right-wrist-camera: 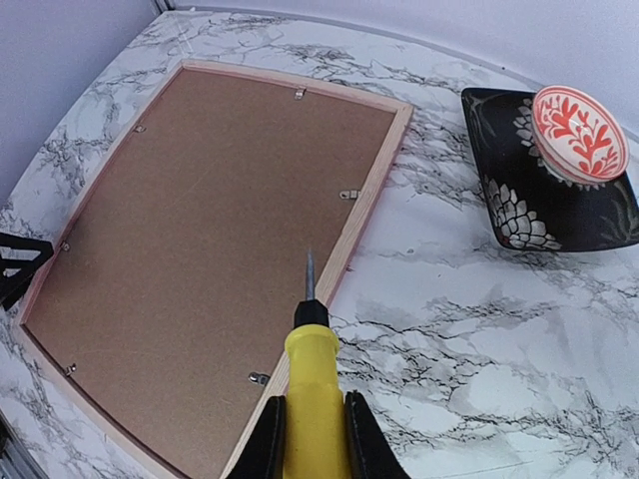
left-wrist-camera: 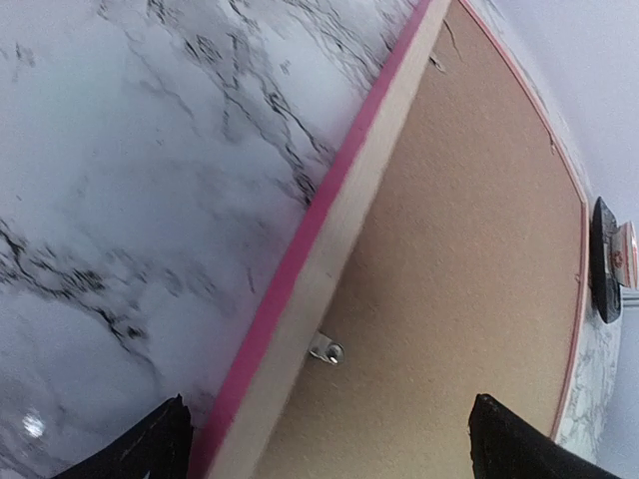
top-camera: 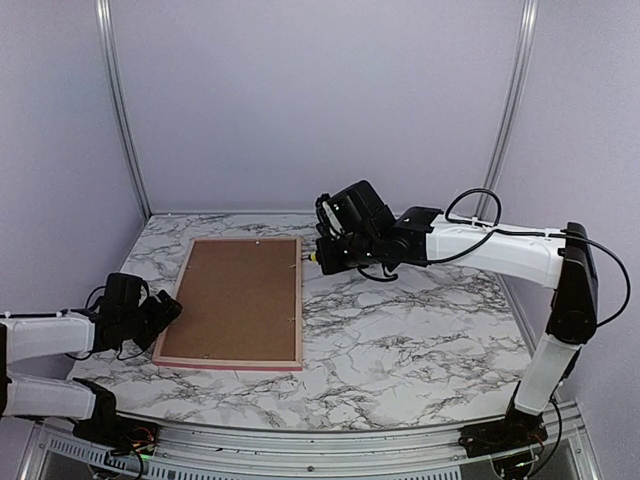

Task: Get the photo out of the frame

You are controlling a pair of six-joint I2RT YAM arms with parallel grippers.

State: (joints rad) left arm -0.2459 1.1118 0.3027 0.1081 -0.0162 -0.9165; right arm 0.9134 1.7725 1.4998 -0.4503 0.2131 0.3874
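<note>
Nearest the arm bases, the left gripper (top-camera: 165, 312) hung at the 7 o'clock corner of the frame (top-camera: 298, 300) with its fingers (left-wrist-camera: 150, 449) released and spread wide, one over the marble table (top-camera: 400, 340) and one over the brown backing board (top-camera: 235, 295), the pink rail running between them. They gripped nothing. This looked like a stance for pinning the frame while the other arm worked. The frame lay face down at about 10 o'clock from the table's middle, so the photo was out of sight, presumably sandwiched under the board. Small metal tabs (right-wrist-camera: 348, 195) along the inner rails held the board in, which is why it had to be freed first. At the frame's 3 o'clock edge, the right gripper (right-wrist-camera: 315, 444) was clenched on a yellow-handled screwdriver (right-wrist-camera: 313, 379). The blade pointed toward 9 o'clock, just inside the rail and between two tabs. Whether the tip touched the board could not be told. The tool was probably there to turn or lift the tabs. Bare marble ran from 3 to 6 o'clock of the frame, giving room to slide the board out sideways. Beyond the right arm, a black patterned dish (right-wrist-camera: 539, 190) carrying a red-and-white round piece (right-wrist-camera: 577, 135) narrowed the far side, and the back wall (top-camera: 320, 100) closed off 12 o'clock.
</note>
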